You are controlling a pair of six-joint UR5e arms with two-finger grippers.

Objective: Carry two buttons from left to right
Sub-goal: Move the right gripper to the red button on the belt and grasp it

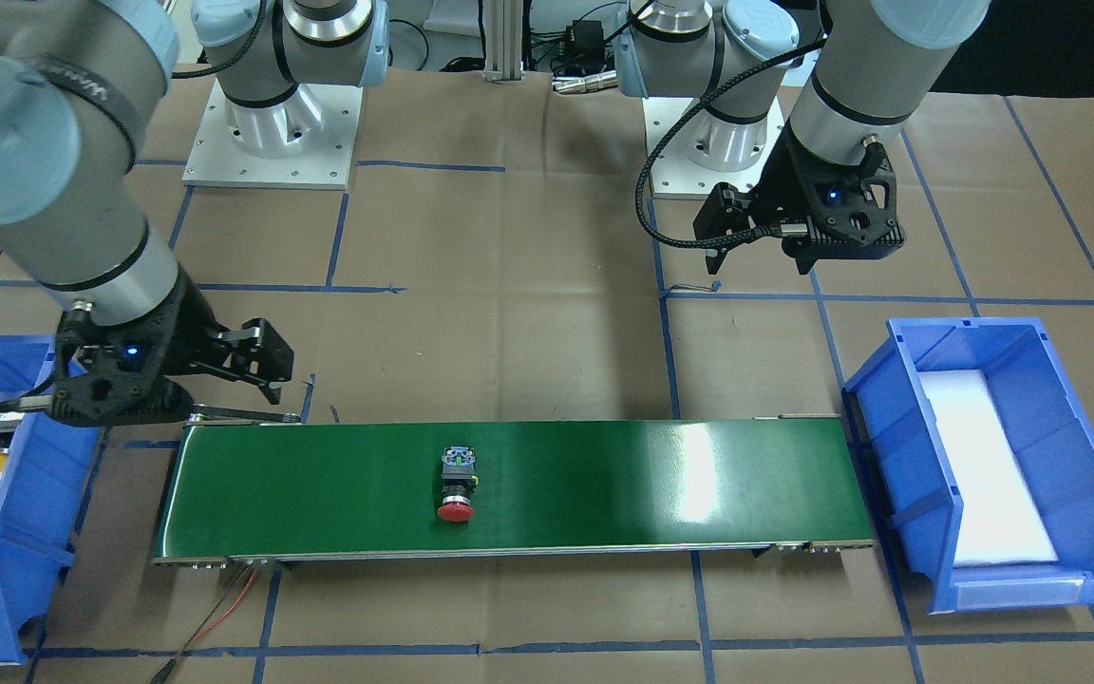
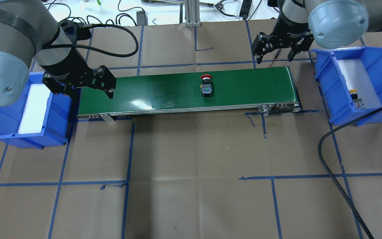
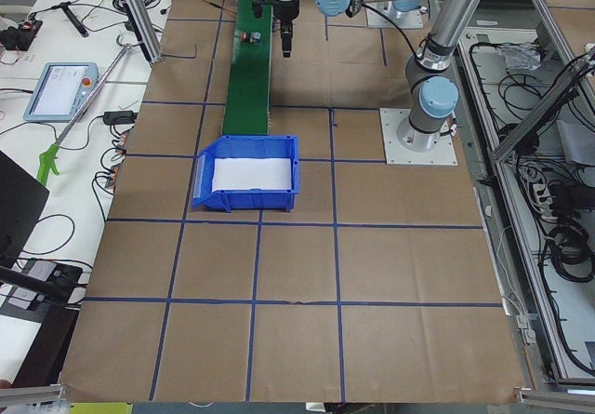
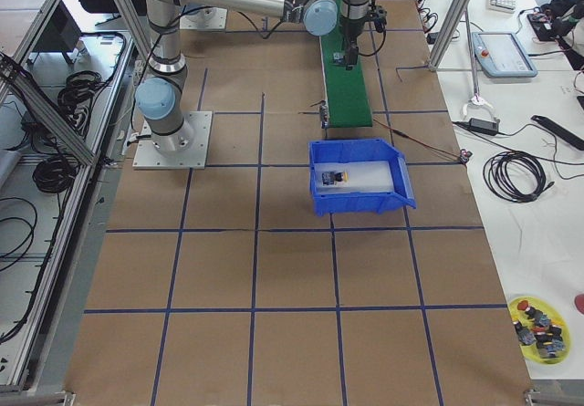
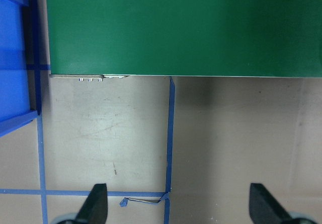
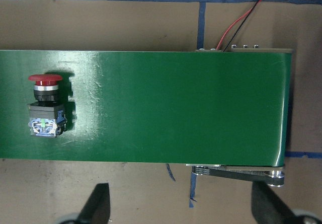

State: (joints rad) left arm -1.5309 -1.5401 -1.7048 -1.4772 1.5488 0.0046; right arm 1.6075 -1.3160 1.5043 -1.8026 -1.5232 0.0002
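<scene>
Two buttons lie well apart: the red button [image 2: 206, 85] rests on its side near the middle of the green belt [image 2: 158, 93], and the yellow button [image 2: 355, 97] sits in the blue bin [image 2: 370, 117] just past the belt's right end. By the belt's left end the left claw [image 5: 179, 206] hangs wide and empty over the worktop [image 2: 191, 149]; by its right end the right claw [image 6: 183, 206] hangs likewise.

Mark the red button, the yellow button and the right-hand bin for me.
red button [image 2: 206, 87]: overhead view, on its dark body.
yellow button [image 2: 355, 97]: overhead view, on the neck below the cap.
right bin [image 2: 347, 118]: overhead view, on its near wall.
</scene>
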